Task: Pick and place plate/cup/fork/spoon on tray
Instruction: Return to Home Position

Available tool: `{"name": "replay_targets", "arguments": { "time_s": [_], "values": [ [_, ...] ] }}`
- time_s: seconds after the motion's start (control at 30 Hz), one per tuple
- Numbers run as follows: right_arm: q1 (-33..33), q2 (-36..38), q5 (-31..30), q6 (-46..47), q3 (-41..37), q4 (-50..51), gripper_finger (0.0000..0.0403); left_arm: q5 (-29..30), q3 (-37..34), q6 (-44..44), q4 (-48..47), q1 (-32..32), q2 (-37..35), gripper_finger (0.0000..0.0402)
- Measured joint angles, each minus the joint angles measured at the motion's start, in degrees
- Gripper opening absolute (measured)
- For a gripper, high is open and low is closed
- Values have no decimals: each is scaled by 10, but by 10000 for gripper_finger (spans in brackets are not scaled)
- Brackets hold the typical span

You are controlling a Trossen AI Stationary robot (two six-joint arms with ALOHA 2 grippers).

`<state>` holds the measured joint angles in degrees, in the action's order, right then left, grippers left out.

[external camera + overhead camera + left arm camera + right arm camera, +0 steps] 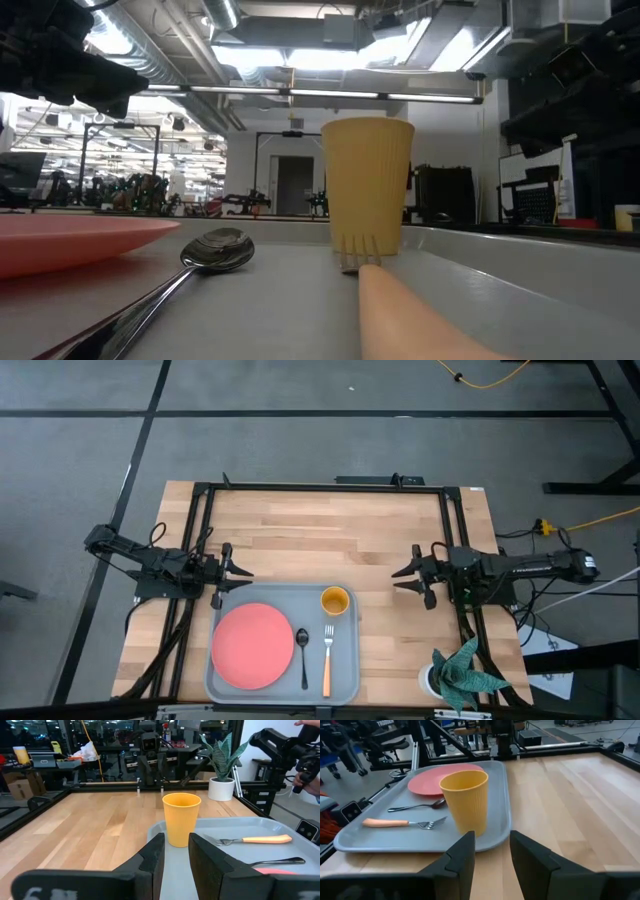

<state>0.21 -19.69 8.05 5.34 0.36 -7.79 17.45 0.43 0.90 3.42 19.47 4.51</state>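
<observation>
The light grey tray lies at the table's near edge. On it rest the coral-pink plate, the dark spoon, the orange-handled fork and, upright at its far right corner, the orange-yellow cup. My left gripper is open and empty by the tray's far left corner. My right gripper is open and empty to the right of the cup. The cup also shows in the left wrist view and the right wrist view.
A white pot with a green plant stands at the table's near right corner. Bare wooden table lies beyond the tray. A black frame runs along the table's edges.
</observation>
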Motion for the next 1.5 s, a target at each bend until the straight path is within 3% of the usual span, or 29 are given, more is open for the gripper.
{"name": "replay_targets", "arguments": {
  "time_s": [0.13,0.8,1.5],
  "values": [
    [0,55,0,2,0,55,127,0,0,0,0,0,0,80],
    [0,196,-10,9,0,55,127,0,0,0,0,0,0,80],
    [0,195,-9,33,0,54,127,0,0,0,0,0,0,80]
  ]
}}
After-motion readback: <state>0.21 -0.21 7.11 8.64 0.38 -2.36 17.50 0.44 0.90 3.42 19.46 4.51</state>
